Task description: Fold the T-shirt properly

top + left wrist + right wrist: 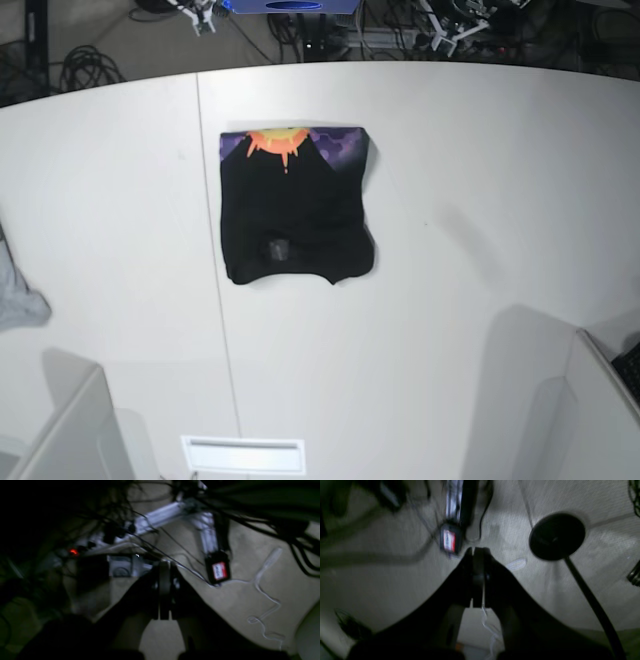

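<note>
On the white bench [450, 200], one black T-shirt [297, 215] is seen, folded into a compact rectangle and lying flat a little left of centre in the base view. One purple and orange sun print [283, 144] is shown along its far edge, and one small label patch [277, 247] is visible near its near edge. One grey cloth [18, 295] is found at the left edge of the bench, well apart from the T-shirt. Neither arm is caught in the base view; only pale structures are seen at the two lower corners.

Over to the wrist views, where neither the T-shirt nor the bench is shown at all. In the left wrist view, the left gripper [164, 590] is seen dark against a beige floor [250, 590], its fingers [164, 580] pressed together with nothing between them. One red-and-white labelled box [218, 570], one pale loose cable [265, 597], one red indicator light [73, 552] and a silvery frame rail [160, 517] are picked out there, all blurred.

In the right wrist view, the right gripper [477, 577] is likewise shown closed on nothing. One round black base [557, 536] with a dark pole rising from it is seen on the floor, and a red-and-white labelled box [449, 540] appears again.
</note>
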You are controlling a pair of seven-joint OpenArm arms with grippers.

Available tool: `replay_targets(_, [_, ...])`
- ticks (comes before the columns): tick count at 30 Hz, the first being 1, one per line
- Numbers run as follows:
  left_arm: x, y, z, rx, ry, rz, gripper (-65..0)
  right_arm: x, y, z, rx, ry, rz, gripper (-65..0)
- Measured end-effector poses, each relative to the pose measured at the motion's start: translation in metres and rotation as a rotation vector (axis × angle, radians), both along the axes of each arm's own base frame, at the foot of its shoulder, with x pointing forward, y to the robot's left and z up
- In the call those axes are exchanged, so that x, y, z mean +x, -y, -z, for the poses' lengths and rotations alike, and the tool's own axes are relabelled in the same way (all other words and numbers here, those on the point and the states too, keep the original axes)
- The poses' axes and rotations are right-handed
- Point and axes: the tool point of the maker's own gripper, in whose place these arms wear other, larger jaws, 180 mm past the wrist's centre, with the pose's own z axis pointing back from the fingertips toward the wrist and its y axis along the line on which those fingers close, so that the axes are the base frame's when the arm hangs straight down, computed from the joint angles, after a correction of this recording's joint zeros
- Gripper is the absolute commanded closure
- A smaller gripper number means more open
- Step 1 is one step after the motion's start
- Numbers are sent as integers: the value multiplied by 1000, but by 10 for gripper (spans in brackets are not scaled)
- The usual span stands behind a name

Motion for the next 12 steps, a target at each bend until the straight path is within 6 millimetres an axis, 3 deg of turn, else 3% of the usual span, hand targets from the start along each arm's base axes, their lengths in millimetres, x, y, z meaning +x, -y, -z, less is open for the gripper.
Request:
replay_targets(8, [-2,7,0,-16,-3,11,0,-11,4,-1,-11,-23,48,0])
replay_targets(12, [4,10,0,-25,12,19,0,-2,-10,0,16,0,51,0])
